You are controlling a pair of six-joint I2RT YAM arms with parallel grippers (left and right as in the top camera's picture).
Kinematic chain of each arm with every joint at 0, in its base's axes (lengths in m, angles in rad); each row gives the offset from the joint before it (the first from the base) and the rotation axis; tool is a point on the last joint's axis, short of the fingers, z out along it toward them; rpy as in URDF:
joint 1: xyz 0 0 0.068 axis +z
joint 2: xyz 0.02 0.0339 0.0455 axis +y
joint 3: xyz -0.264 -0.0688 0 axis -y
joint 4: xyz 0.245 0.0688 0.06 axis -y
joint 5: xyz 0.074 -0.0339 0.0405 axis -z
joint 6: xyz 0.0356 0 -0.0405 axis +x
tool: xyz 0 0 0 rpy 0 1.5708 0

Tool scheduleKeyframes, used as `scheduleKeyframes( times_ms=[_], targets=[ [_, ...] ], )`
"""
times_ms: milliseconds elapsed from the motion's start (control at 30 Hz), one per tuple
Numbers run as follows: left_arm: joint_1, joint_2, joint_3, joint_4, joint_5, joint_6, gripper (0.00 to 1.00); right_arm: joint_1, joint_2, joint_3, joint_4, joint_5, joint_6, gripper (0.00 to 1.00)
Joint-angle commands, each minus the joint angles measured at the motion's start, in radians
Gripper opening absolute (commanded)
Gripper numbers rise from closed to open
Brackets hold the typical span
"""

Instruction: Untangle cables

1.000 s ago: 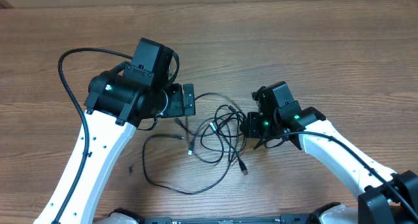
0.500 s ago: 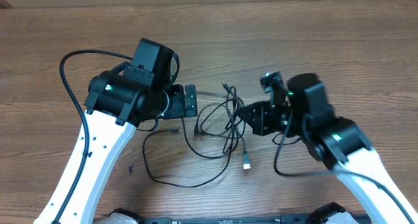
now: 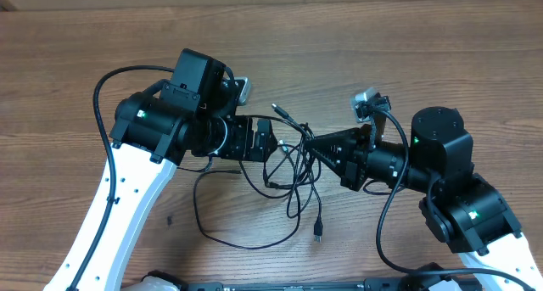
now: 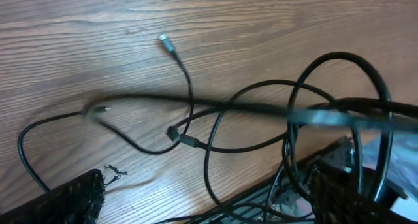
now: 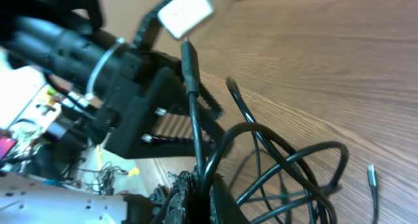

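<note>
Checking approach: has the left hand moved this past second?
Yes. The open left hand slid right across the brown wooden table, toward the tangled thin black cables.

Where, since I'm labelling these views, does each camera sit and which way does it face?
Overhead: above the table, looking straight down on the cables; the left arm with left tool and the right arm with right tool show.
Left wrist: on the left arm, looking down at cables on the table; its open fingers frame the bottom corners.
Right wrist: on the right arm, looking along its shut fingers at a gripped cable and the left arm.
Shared: all three show the cables.
</note>
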Motion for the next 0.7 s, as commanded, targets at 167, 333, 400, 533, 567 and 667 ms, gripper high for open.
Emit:
scheduleKeyframes(
  times_ms=[167,333,400,533,567,667],
  targets=[
    [-0.024,0.008,0.013,0.003,0.08,0.056,1.0,-0.001,-0.016,0.029,0.079,-0.084,0.05,0.05],
    [-0.081,0.008,0.013,0.013,0.083,0.047,1.0,-0.001,-0.016,0.029,0.114,-0.085,0.076,0.05],
    [-0.11,0.008,0.013,0.026,0.083,0.03,1.0,-0.001,-0.016,0.029,0.124,-0.088,0.077,0.05],
    [-0.17,0.008,0.013,0.069,0.09,-0.013,1.0,-0.001,-0.016,0.029,0.144,-0.088,0.104,0.05],
    [-0.183,0.008,0.013,0.082,0.093,-0.02,0.99,-0.001,-0.016,0.029,0.147,-0.088,0.104,0.05],
    [-0.216,0.008,0.013,0.111,0.117,-0.026,1.0,-0.001,-0.016,0.029,0.147,-0.087,0.108,0.05]
  ],
)
